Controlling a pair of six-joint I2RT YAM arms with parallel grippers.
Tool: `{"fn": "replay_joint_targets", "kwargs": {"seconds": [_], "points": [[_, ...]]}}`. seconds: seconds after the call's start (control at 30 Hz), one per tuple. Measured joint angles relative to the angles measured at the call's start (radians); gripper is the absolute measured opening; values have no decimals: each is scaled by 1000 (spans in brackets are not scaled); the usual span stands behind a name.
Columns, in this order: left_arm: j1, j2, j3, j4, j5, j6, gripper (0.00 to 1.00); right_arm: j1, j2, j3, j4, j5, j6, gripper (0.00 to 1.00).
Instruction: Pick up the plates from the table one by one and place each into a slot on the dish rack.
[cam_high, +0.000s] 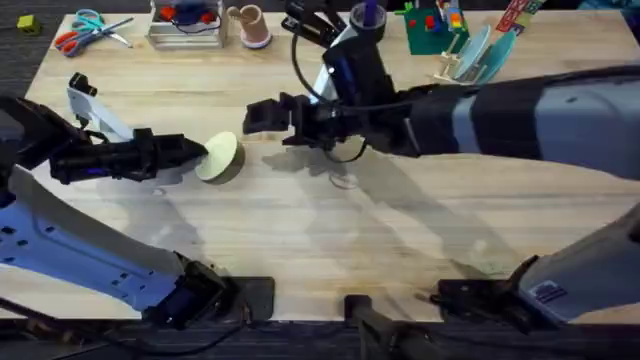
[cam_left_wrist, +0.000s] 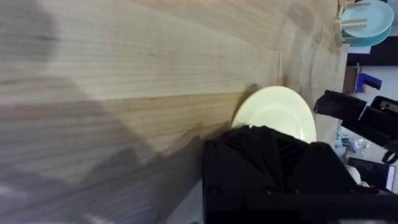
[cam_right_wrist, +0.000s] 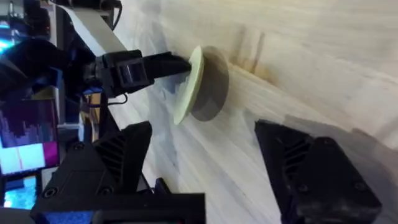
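Overhead looks down and forward across the desk. Each wrist camera sits close behind its tool; both share the cream plate.

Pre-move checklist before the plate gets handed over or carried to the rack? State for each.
1. Left gripper grips the cream plate: ok, shut on its rim, as the right wrist view shows.
2. Plate off the table: ok, it is held on edge, casting a shadow below.
3. Right gripper ready to receive: ok, fingers wide open and pointed at the plate, not touching.
4. Gap between the two grippers: ok, apart in the overhead view.
5. Free slot in the rack: cannot tell, teal plates already stand in it and the pegs are too small to count.
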Motion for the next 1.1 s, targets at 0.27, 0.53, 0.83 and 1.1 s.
{"fn": "replay_joint_targets", "kwargs": {"seconds": [0.27,0.53,0.83,1.1], "points": [[0,0,0,0,0,-2,40,55,91,66,18,0,37,995],[0,0,0,1,0,-3,40,115,142,168,24,0,43,993],[-1,0,1,1,0,-8,40,121,234,226,23,0,93,988],[-1,0,1,3,0,-14,40,141,263,271,24,1,110,947]]}}
